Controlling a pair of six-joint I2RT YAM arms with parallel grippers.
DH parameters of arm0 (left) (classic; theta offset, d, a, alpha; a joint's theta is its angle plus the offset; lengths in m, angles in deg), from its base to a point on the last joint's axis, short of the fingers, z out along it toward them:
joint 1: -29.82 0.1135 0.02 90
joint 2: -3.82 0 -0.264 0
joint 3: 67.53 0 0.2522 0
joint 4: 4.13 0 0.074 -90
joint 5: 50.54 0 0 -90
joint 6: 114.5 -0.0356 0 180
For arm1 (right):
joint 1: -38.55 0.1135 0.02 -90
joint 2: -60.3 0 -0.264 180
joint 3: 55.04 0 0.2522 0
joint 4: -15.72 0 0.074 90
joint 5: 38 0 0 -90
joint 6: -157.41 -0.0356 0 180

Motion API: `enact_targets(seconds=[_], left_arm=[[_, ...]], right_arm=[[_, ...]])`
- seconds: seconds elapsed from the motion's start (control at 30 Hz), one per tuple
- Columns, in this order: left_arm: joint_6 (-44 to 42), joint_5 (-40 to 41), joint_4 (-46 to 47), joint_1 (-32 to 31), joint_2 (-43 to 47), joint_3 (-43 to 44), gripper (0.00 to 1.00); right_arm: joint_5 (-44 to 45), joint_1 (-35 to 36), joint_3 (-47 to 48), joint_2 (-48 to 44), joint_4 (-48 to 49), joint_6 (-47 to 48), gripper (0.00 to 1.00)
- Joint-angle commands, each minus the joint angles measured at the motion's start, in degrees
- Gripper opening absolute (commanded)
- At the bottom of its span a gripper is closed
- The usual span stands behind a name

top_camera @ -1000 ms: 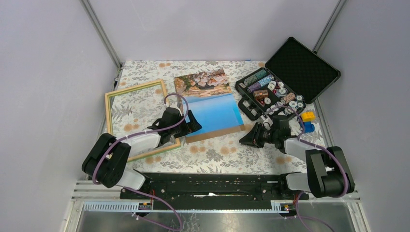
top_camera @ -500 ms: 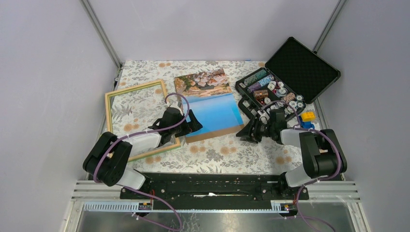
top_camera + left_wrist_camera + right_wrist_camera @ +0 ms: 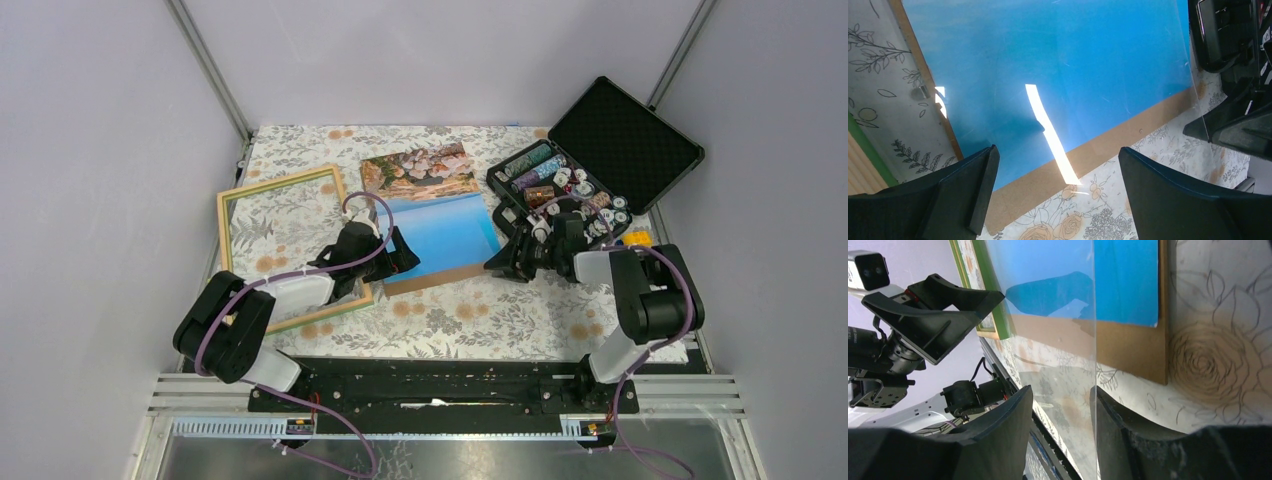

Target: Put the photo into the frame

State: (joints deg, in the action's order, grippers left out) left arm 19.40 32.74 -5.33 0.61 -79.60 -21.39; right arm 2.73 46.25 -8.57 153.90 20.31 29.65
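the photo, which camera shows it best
The top external view. It takes in the whole photo, with the rocky coast at the far end and the blue sea nearer, lying on the brown backing panel. The left wrist view shows only part of its blue area, and the right wrist view only a blue corner.

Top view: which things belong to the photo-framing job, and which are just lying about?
Job: photo, frame, brown backing board under the photo.
Lying about: black chip case, yellow block.
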Motion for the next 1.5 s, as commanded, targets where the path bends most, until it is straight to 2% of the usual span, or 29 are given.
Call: enact_targets(seconds=[0.0, 0.53, 0.8, 0.93, 1.03, 1.23, 1.37, 1.47], left_arm=[[-2.11, 1.26, -2.8, -0.04, -1.41, -1.45, 0.99], [-2.59, 0.83, -2.87, -0.09, -1.93, -0.92, 0.99], [-2.41, -1.23, -5.07, -0.12, 1.5, 0.59, 0.99], [-1.92, -3.34, -8.77, -0.14, 6.56, 3.44, 0.99], [-3.3, -1.31, -15.6, -0.06, 11.68, 7.46, 0.99], [-3.87, 8.77, -29.29, 0.35, 20.61, 14.33, 0.99], [0.06, 16.26, -33.42, 2.34, 24.11, 13.14, 0.99], [2.5, 16.45, -33.19, 5.68, 23.72, 11.16, 0.99]], right_arm=[[-2.9, -0.15, 3.68, 3.61, 4.04, 0.15, 0.53], [-3.42, 3.83, 11.08, 13.19, 14.35, -8.11, 0.45], [-4.0, 4.07, 12.69, 15.81, 17.16, -10.38, 0.18], [-4.16, 4.0, 13.75, 14.38, 14.48, -9.72, 0.0], [-3.8, 4.02, 14.07, 12.45, 10.99, -8.14, 0.0], [-2.0, 4.03, 13.65, 5.67, 2.19, -3.39, 0.0], [-0.38, 3.98, 12.4, -0.78, -2.51, -1.61, 0.0], [0.77, 3.99, 12.73, -5.75, -7.79, 0.86, 0.0]])
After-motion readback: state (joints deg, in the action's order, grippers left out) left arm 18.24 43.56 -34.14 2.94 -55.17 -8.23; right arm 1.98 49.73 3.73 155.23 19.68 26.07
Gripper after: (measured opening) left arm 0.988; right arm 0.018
